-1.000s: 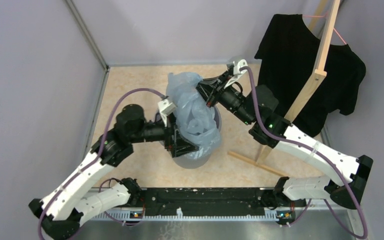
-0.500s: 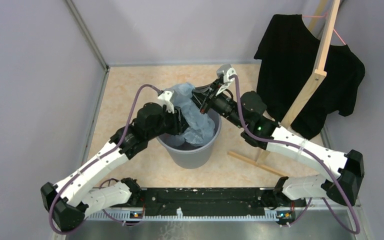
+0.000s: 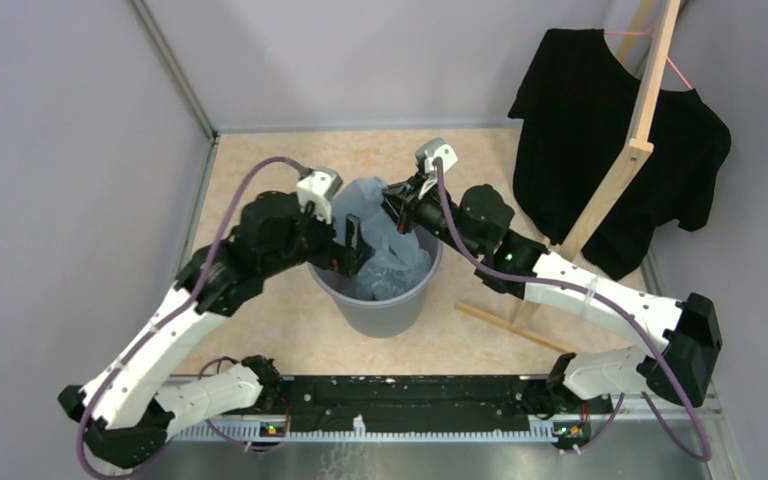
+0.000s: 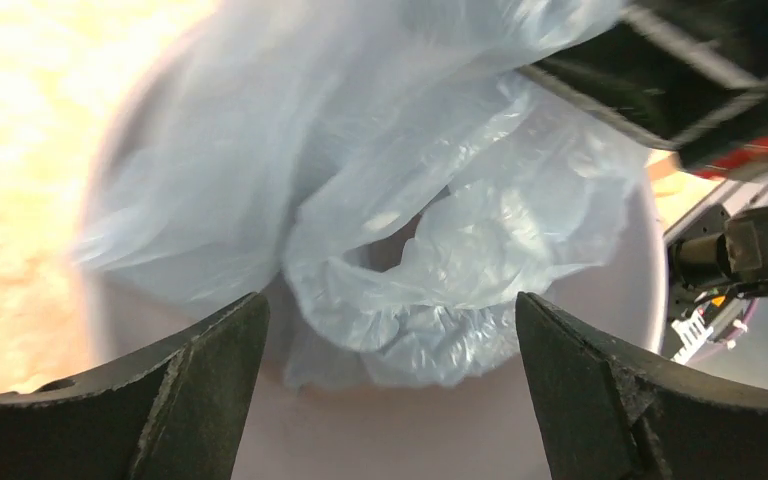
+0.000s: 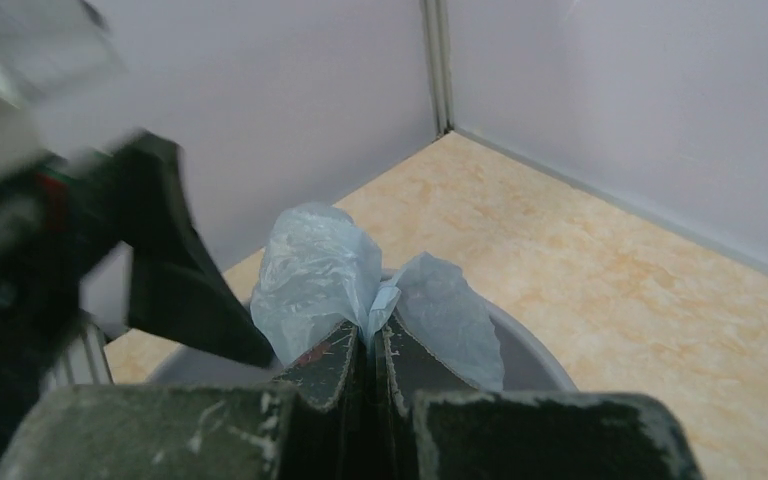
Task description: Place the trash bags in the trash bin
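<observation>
The grey round trash bin (image 3: pixel 385 312) stands on the floor between my arms. Pale blue trash bags (image 3: pixel 385 245) are crumpled inside it and rise above its far rim. My right gripper (image 3: pixel 397 207) is shut on a fold of the bags (image 5: pixel 375 300) over the bin's far rim (image 5: pixel 530 345). My left gripper (image 3: pixel 352 245) is open and empty over the bin's left side. In the left wrist view its fingers (image 4: pixel 210 380) stand wide apart above the bags (image 4: pixel 440 250) and the bin's inner wall (image 4: pixel 380 440).
A black T-shirt (image 3: pixel 610 130) hangs on a wooden stand (image 3: pixel 615 170) at the right. Grey walls close the floor at the left and the back. A black rail (image 3: pixel 410 395) runs along the near edge.
My left gripper stayed open and drew back to the left. The bags sank from a tall heap down into the bin. My right gripper moved left and lower, still gripping them.
</observation>
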Motion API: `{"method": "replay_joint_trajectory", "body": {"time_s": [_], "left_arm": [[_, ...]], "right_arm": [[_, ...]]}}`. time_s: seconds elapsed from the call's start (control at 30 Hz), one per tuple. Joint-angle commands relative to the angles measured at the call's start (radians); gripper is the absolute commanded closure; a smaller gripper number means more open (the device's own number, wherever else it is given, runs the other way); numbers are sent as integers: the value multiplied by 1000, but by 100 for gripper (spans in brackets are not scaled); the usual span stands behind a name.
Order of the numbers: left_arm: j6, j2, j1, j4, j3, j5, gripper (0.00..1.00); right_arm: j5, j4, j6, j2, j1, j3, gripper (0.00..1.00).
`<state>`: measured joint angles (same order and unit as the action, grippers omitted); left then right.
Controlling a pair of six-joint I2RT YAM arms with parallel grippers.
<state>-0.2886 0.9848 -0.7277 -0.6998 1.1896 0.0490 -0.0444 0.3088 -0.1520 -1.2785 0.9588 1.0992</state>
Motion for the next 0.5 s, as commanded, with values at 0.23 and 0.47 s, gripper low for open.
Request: {"method": "replay_joint_trajectory", "body": {"time_s": [0.23, 0.47], "left_arm": [[-40, -148, -1, -253, 74, -344, 1], [12, -56, 7, -158, -7, -524, 11]], "right_arm": [[-12, -128, -33, 32, 0, 34, 100], [-69, -250, -83, 87, 17, 48, 100]]}}
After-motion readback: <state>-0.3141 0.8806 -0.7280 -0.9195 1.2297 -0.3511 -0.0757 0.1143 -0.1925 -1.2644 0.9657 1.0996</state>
